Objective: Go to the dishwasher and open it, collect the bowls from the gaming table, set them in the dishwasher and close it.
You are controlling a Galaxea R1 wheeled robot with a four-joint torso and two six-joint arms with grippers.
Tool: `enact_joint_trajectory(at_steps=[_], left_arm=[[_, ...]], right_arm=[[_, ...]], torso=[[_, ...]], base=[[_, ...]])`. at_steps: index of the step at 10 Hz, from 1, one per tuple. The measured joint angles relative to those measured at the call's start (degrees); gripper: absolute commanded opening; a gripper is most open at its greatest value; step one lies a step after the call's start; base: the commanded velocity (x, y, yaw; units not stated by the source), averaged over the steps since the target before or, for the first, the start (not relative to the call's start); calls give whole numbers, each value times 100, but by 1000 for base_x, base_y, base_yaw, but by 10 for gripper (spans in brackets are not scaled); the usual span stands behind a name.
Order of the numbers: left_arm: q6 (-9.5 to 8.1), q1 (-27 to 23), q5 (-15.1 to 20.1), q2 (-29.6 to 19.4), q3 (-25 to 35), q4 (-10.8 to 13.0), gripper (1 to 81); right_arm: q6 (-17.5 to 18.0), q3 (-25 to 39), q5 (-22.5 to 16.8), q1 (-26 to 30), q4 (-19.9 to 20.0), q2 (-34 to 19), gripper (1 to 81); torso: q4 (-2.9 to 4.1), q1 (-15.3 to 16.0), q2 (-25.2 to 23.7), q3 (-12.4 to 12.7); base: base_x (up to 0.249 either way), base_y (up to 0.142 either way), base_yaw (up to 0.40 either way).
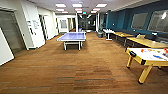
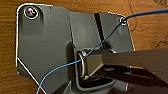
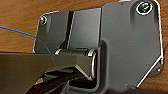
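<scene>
looking for the dishwasher, i can't spot it anywhere in this big room, so the robot seems to be just driving across the brown floor (image 1: 75,72). a blue ping-pong table (image 1: 72,37) stands ahead in the middle, and a yellow game table (image 1: 147,57) sits close on the right (not the football one, i think). i cannot tell how either hand is set.

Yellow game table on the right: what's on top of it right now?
On the yellow game table a white playing surface carries red, orange and blue patches near its far end; whether any are bowls cannot be told. The table's right part runs out of the picture.
</scene>
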Motion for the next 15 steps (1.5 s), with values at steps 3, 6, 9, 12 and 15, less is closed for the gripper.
enact_joint_trajectory(at_steps=[3,6,9,12,15], left_arm=[[-2,0,-11,-4,0,7,811],[-2,0,-11,-13,0,7,811],[-2,-2,-11,-13,0,7,811],[0,-2,-11,-13,0,10,811],[-2,0,-11,-13,0,10,811]], right_arm=[[-2,0,-2,-12,0,0,811],[-2,0,-2,-12,0,5,811],[-2,0,-4,-12,0,2,811],[-2,0,-4,-15,0,0,811],[-2,0,-2,-12,0,5,811]], torso=[[0,0,0,0],[0,0,0,0],[0,0,0,0],[0,0,0,0],[0,0,0,0]], base=[[0,0,-221],[0,0,-230],[0,0,-234],[0,0,-238],[0,0,-239]])
